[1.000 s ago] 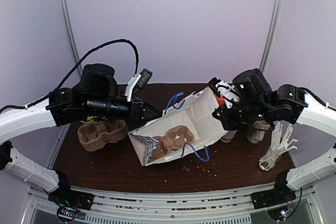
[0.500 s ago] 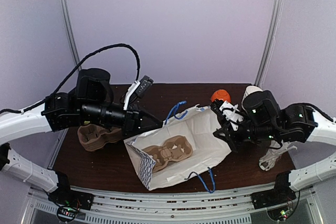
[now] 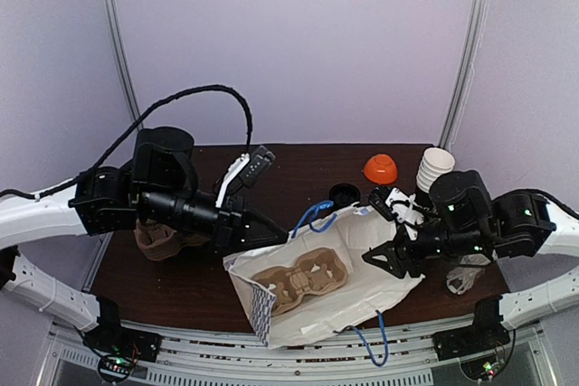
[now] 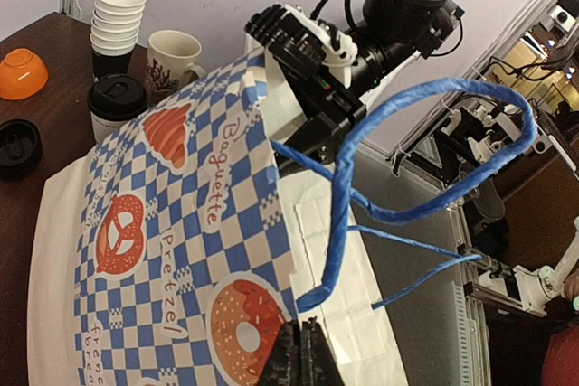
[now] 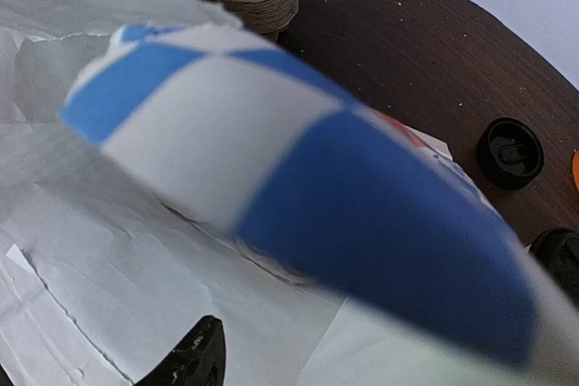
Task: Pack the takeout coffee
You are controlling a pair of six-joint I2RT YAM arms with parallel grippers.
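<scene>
The paper bag [image 3: 371, 282] has slid toward the bottom of the top view, and the right arm has dropped with it, uncovering the cup stack [image 3: 434, 169]. The left pincer [image 4: 299, 350] is clamped on one bag rim and the right pincer [image 3: 382, 258] is opening at the opposite rim. The takeout coffee [image 4: 116, 106] stands on the table [image 3: 298, 164] at the upper left of the left wrist view, just in front of that stack.

The paper bag [image 3: 357, 240] lies in the middle of the table [image 3: 298, 160], between my left gripper [image 4: 299, 359] and right gripper [image 3: 378, 259], with a cup carrier [image 3: 298, 279] inside it. Behind it sit a loose lid [image 3: 343, 194] and, further right, a bowl [image 3: 381, 167]. Right of those stands the cup stack [image 3: 435, 167], with the takeout coffee [image 4: 116, 101] and a mug [image 4: 172, 53] just beside it. More carriers [image 3: 152, 241] lie left of the bag.
</scene>
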